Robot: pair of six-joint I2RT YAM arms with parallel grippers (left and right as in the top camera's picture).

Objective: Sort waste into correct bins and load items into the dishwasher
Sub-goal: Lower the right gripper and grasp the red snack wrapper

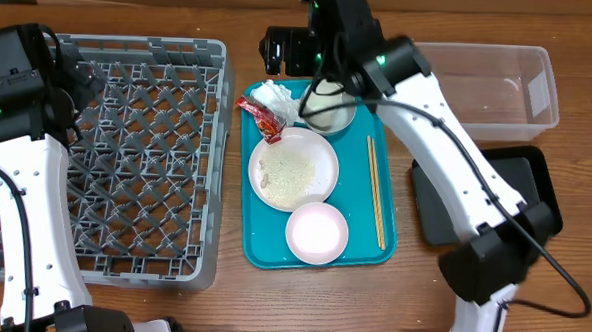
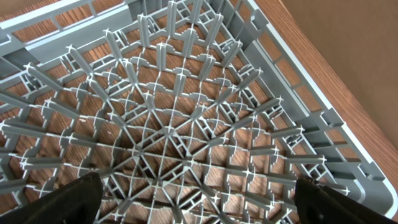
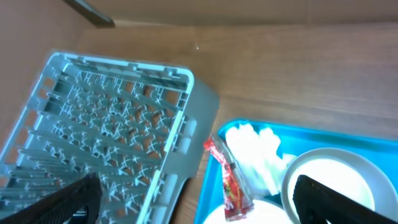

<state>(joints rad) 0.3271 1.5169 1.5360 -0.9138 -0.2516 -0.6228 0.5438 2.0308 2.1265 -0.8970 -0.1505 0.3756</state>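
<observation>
Two bowls (image 1: 316,233), one plate (image 1: 294,169), two bins (image 1: 484,94)

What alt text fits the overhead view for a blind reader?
A central teal tray holds a plate of rice crumbs, a grey-green bowl, a pinkish bowl, chopsticks, a napkin and a red wrapper. A grey dish rack lies left, a clear tub and black tray right.

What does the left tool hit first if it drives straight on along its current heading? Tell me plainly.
The left tool, jaws open, points into the grey dish rack; it would most likely meet the rack's upright prongs first. Nothing shows in between, though depth is hard to judge.
</observation>
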